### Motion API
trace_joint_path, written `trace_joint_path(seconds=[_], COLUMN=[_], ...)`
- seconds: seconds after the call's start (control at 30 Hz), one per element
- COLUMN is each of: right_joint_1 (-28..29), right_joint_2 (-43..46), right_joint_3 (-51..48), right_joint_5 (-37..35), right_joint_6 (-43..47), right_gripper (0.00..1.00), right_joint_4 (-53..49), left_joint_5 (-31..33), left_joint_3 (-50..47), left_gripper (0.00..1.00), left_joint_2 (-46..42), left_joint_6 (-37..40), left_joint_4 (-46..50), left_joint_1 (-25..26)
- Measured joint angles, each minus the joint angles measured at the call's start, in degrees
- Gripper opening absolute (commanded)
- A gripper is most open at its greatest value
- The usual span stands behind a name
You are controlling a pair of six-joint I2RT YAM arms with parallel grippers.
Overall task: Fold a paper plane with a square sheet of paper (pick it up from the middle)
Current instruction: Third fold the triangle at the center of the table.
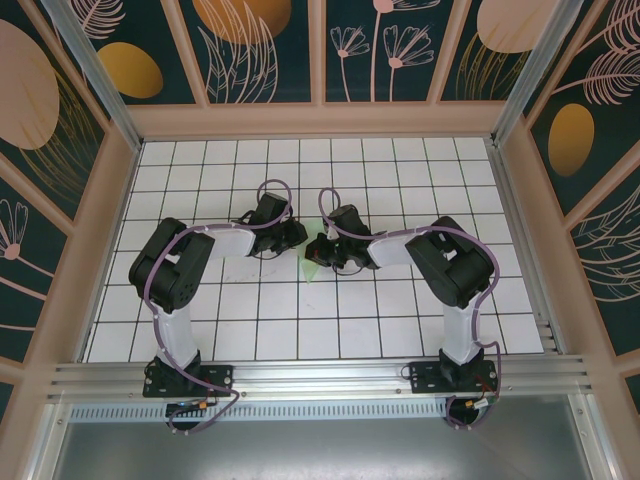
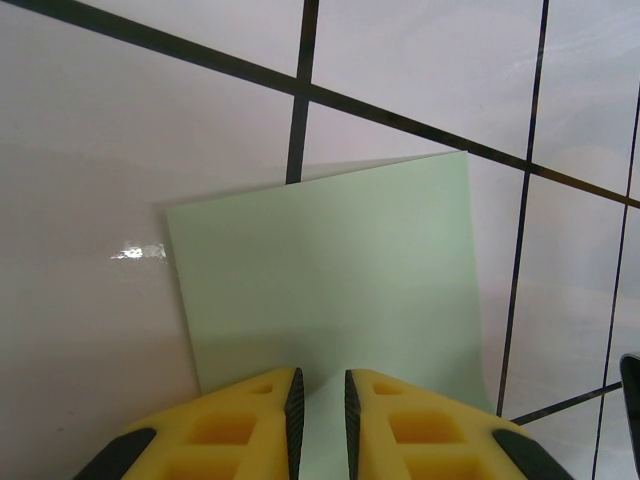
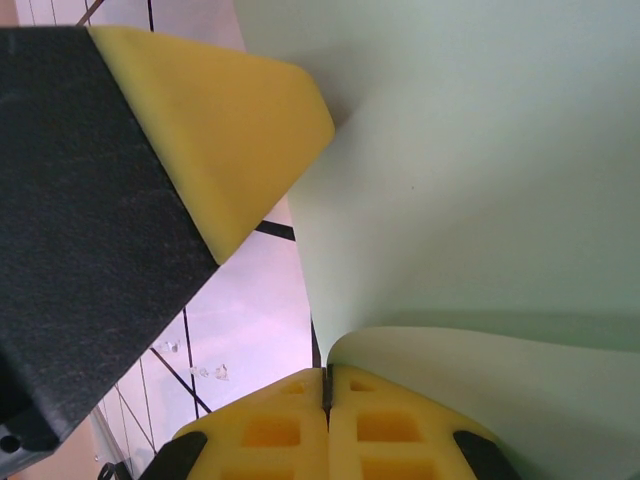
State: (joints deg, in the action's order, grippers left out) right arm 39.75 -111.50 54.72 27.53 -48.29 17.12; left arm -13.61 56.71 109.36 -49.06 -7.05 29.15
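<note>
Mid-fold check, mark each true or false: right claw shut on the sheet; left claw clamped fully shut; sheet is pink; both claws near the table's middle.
Right claw is shut on the sheet: true.
Left claw is clamped fully shut: false, a narrow gap shows between its jaws.
The sheet is pink: false, it is pale green.
Both claws are near the middle of the table: true.

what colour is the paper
The paper is pale mint green, clearest in the left wrist view.
</note>
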Motion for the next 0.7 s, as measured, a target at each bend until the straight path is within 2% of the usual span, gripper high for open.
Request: trace_joint_path(seconds=[0.5,0.57,0.7], right_joint_1=[0.0,0.0,0.0], right_joint_2=[-1.1,-1.2,-1.2], right_joint_3=[0.5,0.7,1.4], right_joint_5=[0.0,0.0,0.3], right_joint_6=[0.4,0.4,0.5], right_gripper=[0.05,0.08,0.22], right_joint_4=[-0.6,-0.8,-1.4], left_joint_5=[0.3,0.7,1.6], left_joint_3=[0.0,0.0,-0.2], left_gripper=[0.24,0.25,0.25], left_joint_2=[-0.6,-1.4,-4.3], left_joint_6=[0.0,0.0,-0.1], left_joint_4=[0.8,1.6,1.9], left_joint_1=[0.0,-0.1,-1.0])
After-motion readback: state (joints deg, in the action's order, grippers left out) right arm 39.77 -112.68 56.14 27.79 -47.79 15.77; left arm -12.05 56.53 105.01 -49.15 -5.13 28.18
